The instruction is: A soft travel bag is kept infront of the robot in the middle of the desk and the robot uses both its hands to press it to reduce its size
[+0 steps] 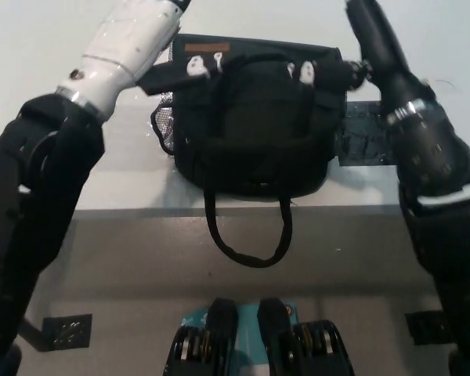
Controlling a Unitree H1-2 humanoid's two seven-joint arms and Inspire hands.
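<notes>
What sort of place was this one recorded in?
Probably a lab or office test bench: a plain white desk, patches of tape stuck to it, and a grey bare floor below. Only the travel bag lies on it.
</notes>
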